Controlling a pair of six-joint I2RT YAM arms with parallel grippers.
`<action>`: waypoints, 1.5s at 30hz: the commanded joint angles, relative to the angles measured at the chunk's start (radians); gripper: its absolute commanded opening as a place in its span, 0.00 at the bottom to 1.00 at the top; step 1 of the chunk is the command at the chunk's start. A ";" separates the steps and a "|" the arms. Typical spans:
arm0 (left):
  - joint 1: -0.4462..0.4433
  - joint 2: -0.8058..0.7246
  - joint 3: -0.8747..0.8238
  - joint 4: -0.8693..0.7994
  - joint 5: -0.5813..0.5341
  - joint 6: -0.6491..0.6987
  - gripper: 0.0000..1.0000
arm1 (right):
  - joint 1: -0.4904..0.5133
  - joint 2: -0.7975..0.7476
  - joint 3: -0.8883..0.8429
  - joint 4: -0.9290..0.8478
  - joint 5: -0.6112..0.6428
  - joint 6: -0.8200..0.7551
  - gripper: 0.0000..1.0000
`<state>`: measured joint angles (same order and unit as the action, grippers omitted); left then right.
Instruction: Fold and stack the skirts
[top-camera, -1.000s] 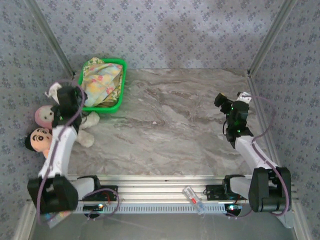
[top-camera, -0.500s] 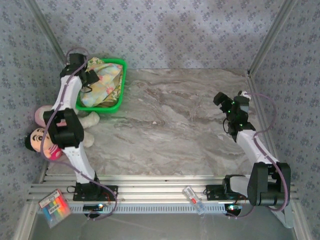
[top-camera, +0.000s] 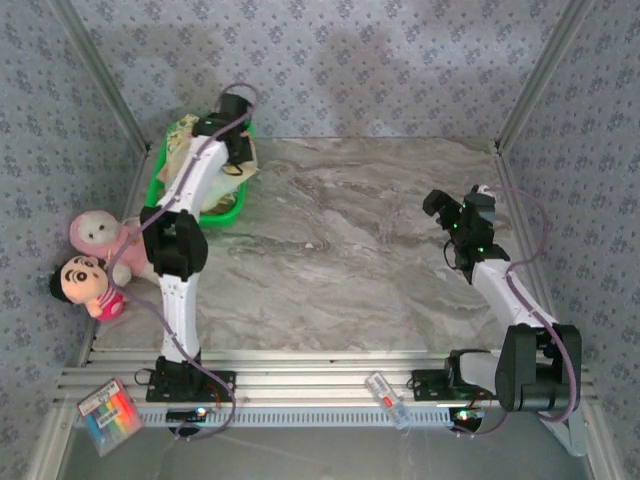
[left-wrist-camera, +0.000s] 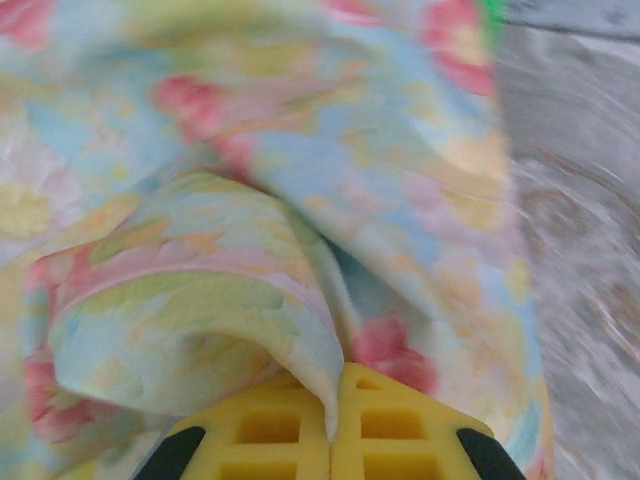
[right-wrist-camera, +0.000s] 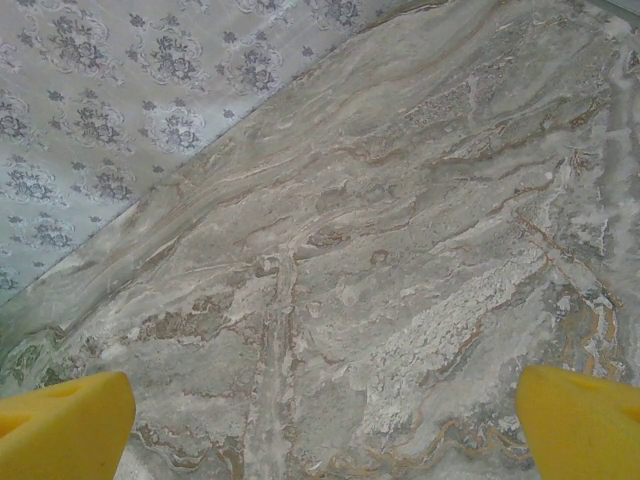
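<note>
The skirts lie piled in the green basket (top-camera: 160, 180) at the back left of the table; the cloth (top-camera: 186, 135) shows past the left arm. My left gripper (top-camera: 238, 165) reaches down at the basket's right side. In the left wrist view the left gripper (left-wrist-camera: 335, 378) has its yellow fingers (left-wrist-camera: 270, 425) shut on a fold of the pastel pink-yellow-blue skirt (left-wrist-camera: 200, 290). A bit of green basket rim (left-wrist-camera: 490, 15) shows at the top. My right gripper (top-camera: 436, 205) hovers over the right of the table, and in its wrist view the right gripper (right-wrist-camera: 320, 420) is open over bare marble.
Two plush dolls (top-camera: 88, 255) lie at the left edge, by the left arm. The marble table (top-camera: 340, 240) has patterned walls on three sides. A coloured card (top-camera: 105, 410) and a small clear item (top-camera: 386, 396) rest on the front rail.
The left arm has swung right across the basket and its gripper has gone from open to shut on the pastel skirt. The right arm has barely shifted.
</note>
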<state>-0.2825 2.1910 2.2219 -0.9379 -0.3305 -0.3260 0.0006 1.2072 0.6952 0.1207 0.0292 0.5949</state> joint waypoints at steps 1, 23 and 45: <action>-0.137 -0.116 -0.060 0.010 -0.122 0.078 0.00 | 0.006 0.013 0.041 -0.010 0.009 0.002 1.00; -0.445 -0.160 -0.184 0.205 0.207 -0.078 0.98 | 0.145 0.173 0.101 -0.045 -0.060 -0.092 1.00; -0.178 -0.393 -0.758 0.418 0.338 -0.426 1.00 | 0.641 0.612 0.489 -0.381 0.107 -0.839 0.25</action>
<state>-0.4709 1.8099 1.4876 -0.5312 -0.0147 -0.7177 0.5499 1.8416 1.1866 -0.1722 0.1413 -0.0154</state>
